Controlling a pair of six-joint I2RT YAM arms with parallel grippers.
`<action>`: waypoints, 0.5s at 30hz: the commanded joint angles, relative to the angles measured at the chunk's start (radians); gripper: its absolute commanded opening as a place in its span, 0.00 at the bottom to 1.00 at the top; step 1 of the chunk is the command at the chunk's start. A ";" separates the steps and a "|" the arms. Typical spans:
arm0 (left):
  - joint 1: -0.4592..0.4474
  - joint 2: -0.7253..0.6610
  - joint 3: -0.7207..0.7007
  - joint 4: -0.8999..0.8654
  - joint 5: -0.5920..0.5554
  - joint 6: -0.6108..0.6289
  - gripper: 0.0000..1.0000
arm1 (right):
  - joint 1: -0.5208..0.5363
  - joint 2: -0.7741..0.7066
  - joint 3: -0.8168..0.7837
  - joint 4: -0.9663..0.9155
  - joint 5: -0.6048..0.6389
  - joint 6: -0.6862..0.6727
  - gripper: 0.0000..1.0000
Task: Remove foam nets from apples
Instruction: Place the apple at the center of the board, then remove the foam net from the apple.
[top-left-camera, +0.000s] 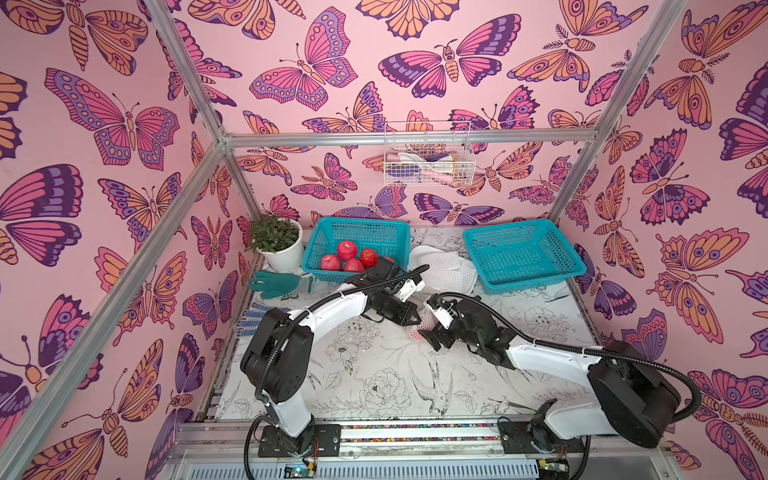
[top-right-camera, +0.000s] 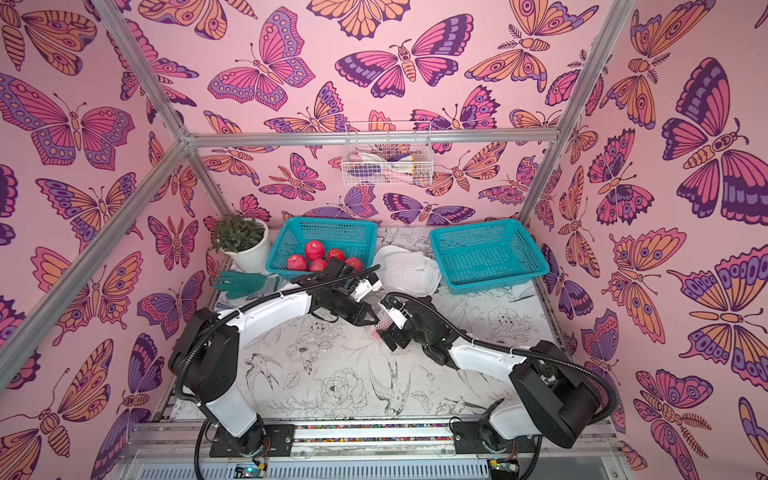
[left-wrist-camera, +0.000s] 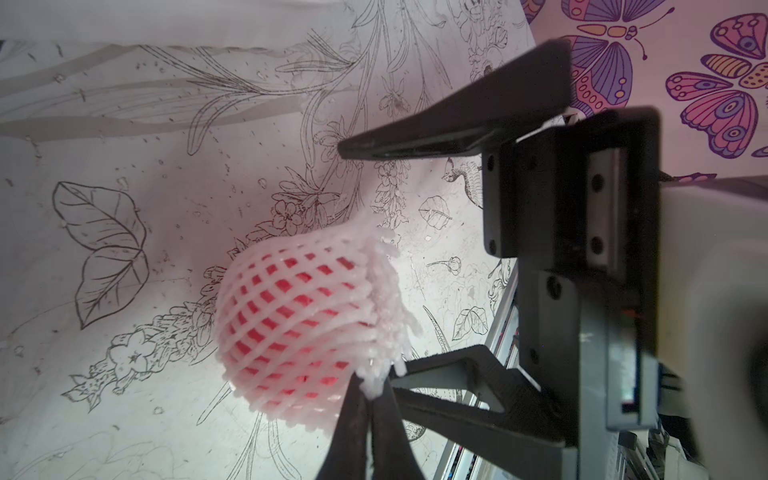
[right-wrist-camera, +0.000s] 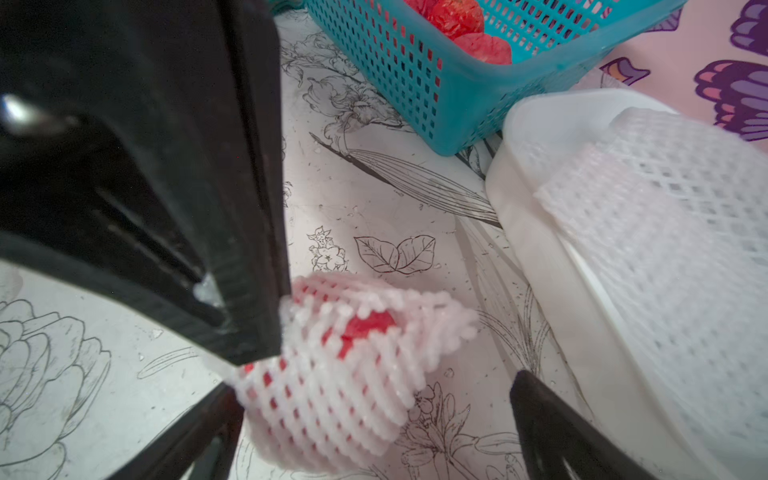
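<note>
One apple wrapped in a white foam net sits low at the middle of the mat; I cannot tell whether it touches the mat. My left gripper is shut on the net's frilly open edge. In both top views the left gripper meets the netted apple from the left. My right gripper stands open with its fingers either side of the foam net, red skin showing through the mouth. Several bare apples lie in the left teal basket.
A second teal basket stands empty at the back right. Between the baskets a white tub holds loose foam nets. A potted plant and a green glove are at the back left. A wire basket hangs on the wall.
</note>
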 joint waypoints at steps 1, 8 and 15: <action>-0.004 0.008 0.010 -0.013 0.033 0.032 0.00 | -0.006 0.017 0.043 -0.003 -0.084 -0.017 0.99; -0.005 0.024 0.032 -0.048 0.015 0.050 0.00 | -0.005 0.042 0.076 -0.028 -0.148 -0.029 0.99; -0.004 0.015 0.023 -0.046 0.014 0.048 0.00 | -0.007 0.068 0.080 -0.013 -0.087 -0.002 1.00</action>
